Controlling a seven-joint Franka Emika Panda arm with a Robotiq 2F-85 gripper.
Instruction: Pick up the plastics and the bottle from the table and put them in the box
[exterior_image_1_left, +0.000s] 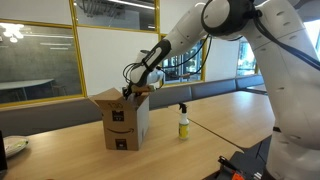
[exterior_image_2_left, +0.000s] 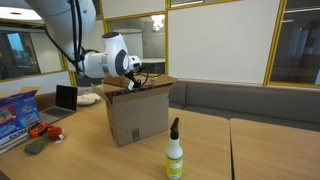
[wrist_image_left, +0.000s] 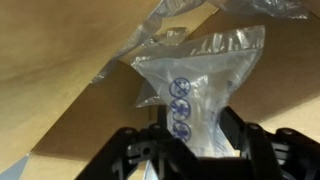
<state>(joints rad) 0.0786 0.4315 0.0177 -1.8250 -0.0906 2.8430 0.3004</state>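
My gripper (wrist_image_left: 185, 140) is opening around a clear plastic packet (wrist_image_left: 195, 75) with blue round marks, over the open top of the brown cardboard box (exterior_image_1_left: 128, 122). In both exterior views the gripper (exterior_image_1_left: 135, 90) sits just above the box (exterior_image_2_left: 137, 118) between its raised flaps. The wrist view shows the box's brown inner wall (wrist_image_left: 60, 70) and another crinkled plastic (wrist_image_left: 150, 40) inside. The spray bottle (exterior_image_1_left: 183, 121) stands upright on the wooden table (exterior_image_1_left: 200, 140) beside the box; it also shows in an exterior view (exterior_image_2_left: 174, 152), in front of the box.
A laptop (exterior_image_2_left: 66, 98), blue packages (exterior_image_2_left: 15, 110) and small items (exterior_image_2_left: 45, 135) lie on the table. A padded bench (exterior_image_2_left: 250, 105) runs along the glass wall. A black and red device (exterior_image_1_left: 240, 168) sits near the robot base.
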